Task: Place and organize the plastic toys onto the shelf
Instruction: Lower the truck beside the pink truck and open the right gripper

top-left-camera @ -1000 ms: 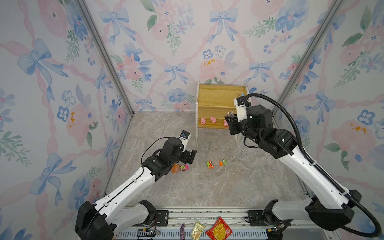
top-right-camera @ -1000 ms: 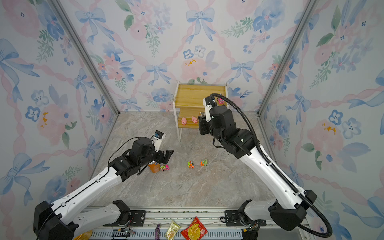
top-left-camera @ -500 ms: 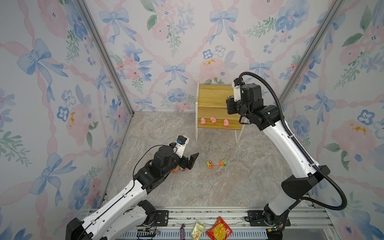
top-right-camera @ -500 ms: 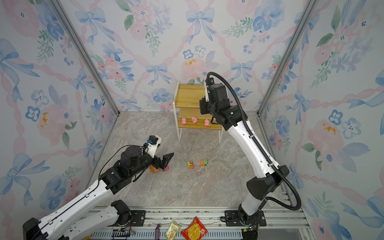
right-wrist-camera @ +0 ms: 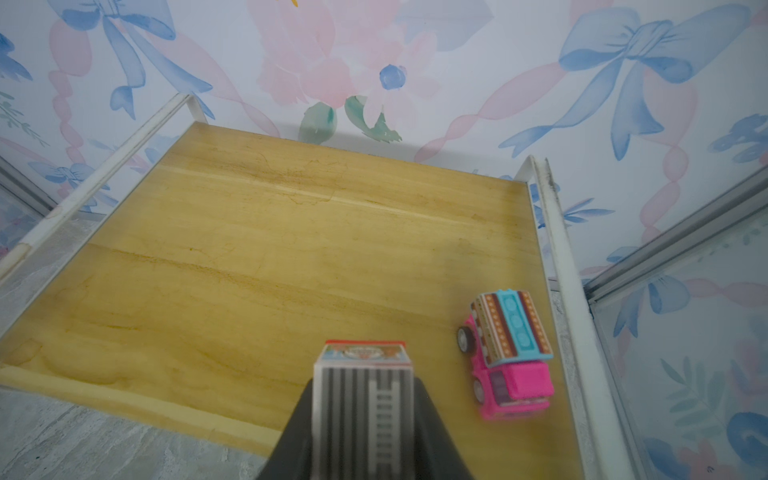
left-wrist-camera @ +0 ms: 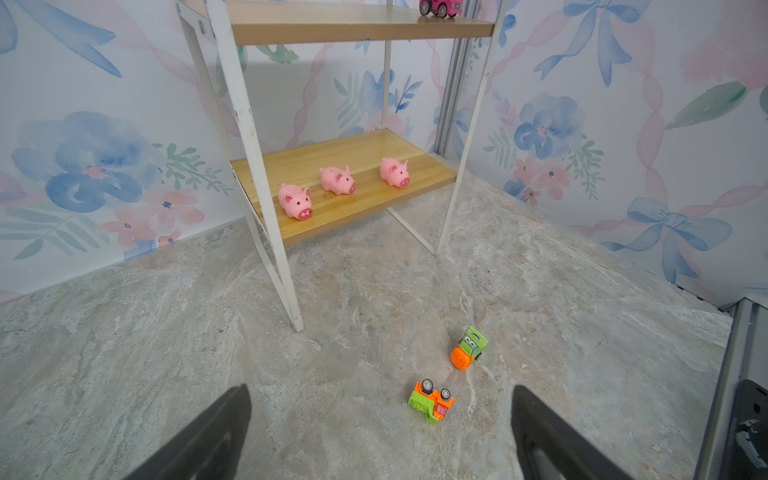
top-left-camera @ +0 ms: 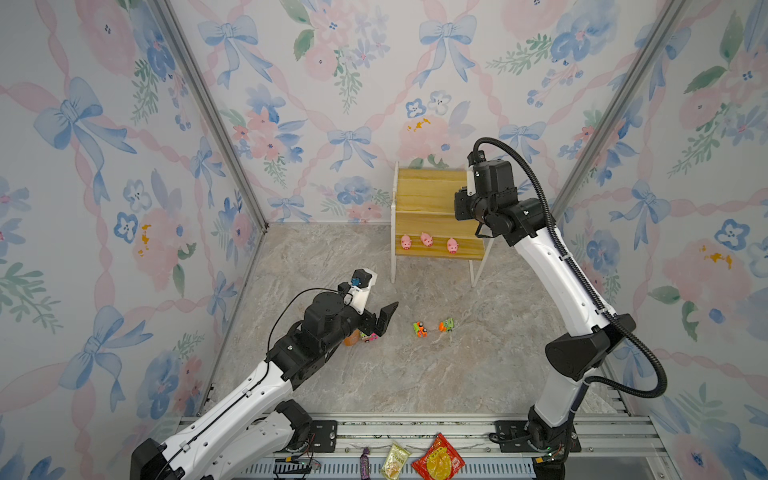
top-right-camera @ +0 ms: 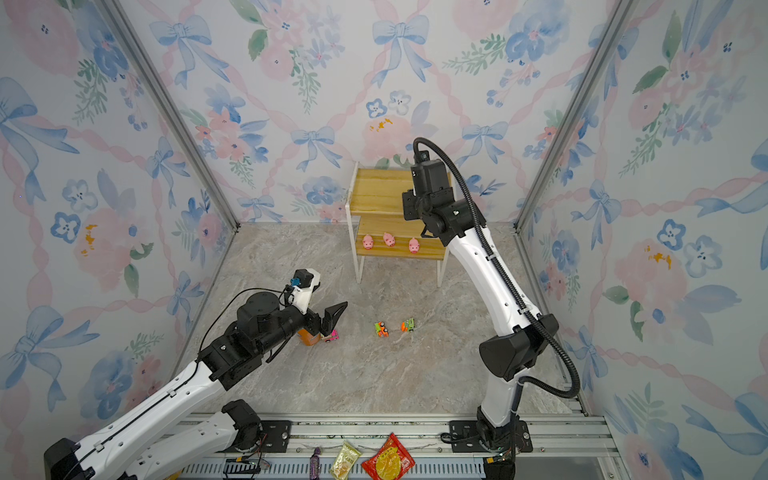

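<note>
The shelf (top-left-camera: 430, 193) stands against the back wall, with three pink pigs (top-left-camera: 426, 239) in a row on its lower board (left-wrist-camera: 361, 199). My right gripper (right-wrist-camera: 363, 399) hovers over the upper board (right-wrist-camera: 266, 257), shut on a toy truck (right-wrist-camera: 361, 357) with a grey ladder roof. Beside it a pink truck (right-wrist-camera: 511, 357) stands on that board near the right rail. My left gripper (left-wrist-camera: 380, 390) is open above the floor, holding nothing. Just beyond its fingers lie two green-and-orange trucks, one overturned (left-wrist-camera: 431, 402), one upright. Another small pink truck (top-right-camera: 331, 336) sits under the left gripper.
An orange can (top-right-camera: 308, 337) stands on the floor beside the small pink truck, partly hidden by my left wrist. Snack packets (top-left-camera: 438, 461) lie on the front rail. Papered walls close in the marble floor (top-left-camera: 415, 374) on three sides.
My right arm has carried the held truck across to above the upper board. The left gripper stayed open and barely shifted, while that arm rose slightly.
</note>
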